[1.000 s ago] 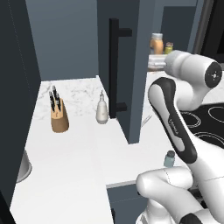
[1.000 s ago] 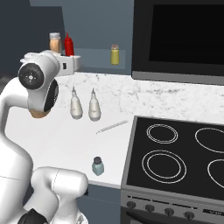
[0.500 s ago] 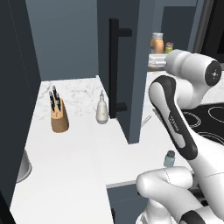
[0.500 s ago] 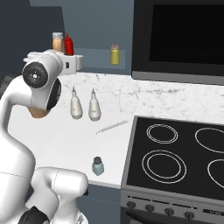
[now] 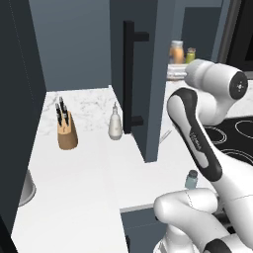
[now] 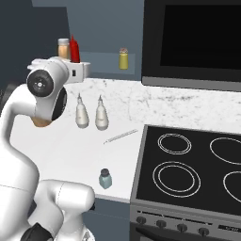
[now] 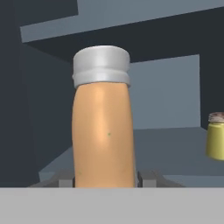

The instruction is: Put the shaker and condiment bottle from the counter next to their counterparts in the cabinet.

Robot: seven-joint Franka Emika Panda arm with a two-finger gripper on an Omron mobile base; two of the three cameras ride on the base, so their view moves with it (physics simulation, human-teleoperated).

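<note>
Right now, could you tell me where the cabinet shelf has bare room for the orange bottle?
The pincer holds the condiment bottle at the cabinet shelf. Bare shelf lies between it and the yellow jar at the right edge. In the right base view the red bottle crowds the hand's side.

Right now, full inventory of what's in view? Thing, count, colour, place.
condiment bottle: 1, orange with white cap, upright between the gripper fingers at the cabinet shelf
shaker: 1, pale blue-green with dark cap, counter front edge by the stove
yellow jar: 1, tan cap, cabinet shelf
red bottle: 1, cabinet shelf
pear-shaped bottles: 2, white, thin spouts, back of counter
knife block: 1, tan, dark handles, counter left
thin utensil: 1, grey, lying on counter
counter: white marble
cabinet: dark blue-grey door, black bar handle
stove: black, ring burners
gripper: 1, holding the condiment bottle
</note>
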